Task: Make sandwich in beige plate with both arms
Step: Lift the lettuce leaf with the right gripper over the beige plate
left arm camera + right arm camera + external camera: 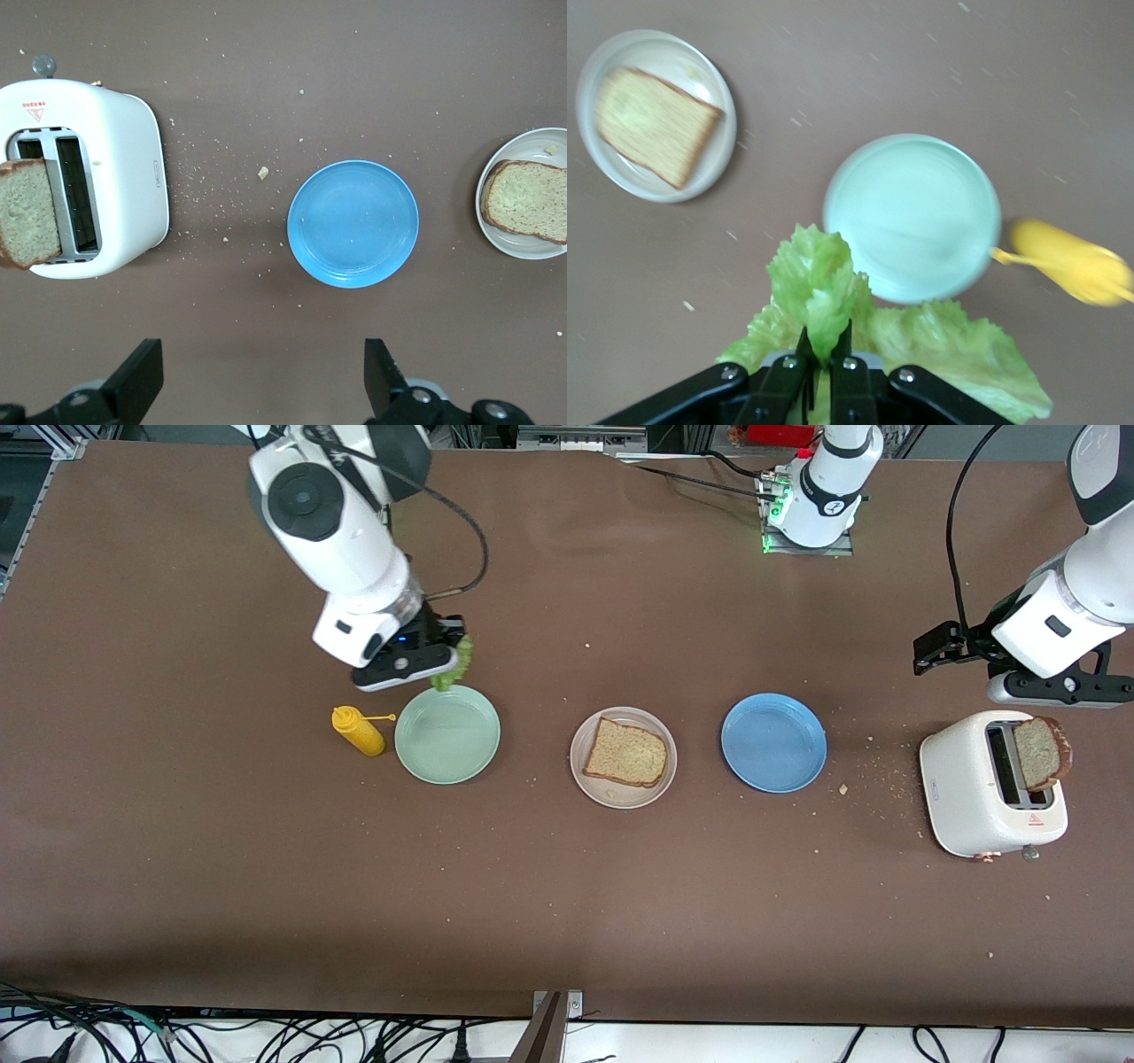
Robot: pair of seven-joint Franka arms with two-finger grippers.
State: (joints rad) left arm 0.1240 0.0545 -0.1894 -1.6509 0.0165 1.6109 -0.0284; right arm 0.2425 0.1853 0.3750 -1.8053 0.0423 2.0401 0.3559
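Right gripper (pixel 450 657): clamped on a ruffled green lettuce leaf (pixel 833 301), held in the air over the rim of the round mint-green plate (pixel 447 735), on its edge toward the robots' bases.
Left gripper (pixel 257 381): jaws spread wide and holding nothing, waiting above the brown surface (pixel 266 886) by the white two-slot toaster (pixel 983 797).
Landmark: round pale beige plate (pixel 589 775) at mid-surface, carrying one square slice of speckled tan toast (pixel 625 754).
Mint-green plate: bare, beside the beige plate toward the right arm's end; a yellow squeeze bottle (pixel 358 731) lies just beside it.
Round blue plate (pixel 773 742): bare, beside the beige plate toward the left arm's end.
Second toast slice (pixel 1042 753): standing up out of a toaster slot.
Step in hand: likely carrying the lettuce to the slice on the beige plate.
Next move: probably travel toward the left arm's end until over the bread, lower, then release so the leaf lies flat.
Remaining: top slice not yet placed.
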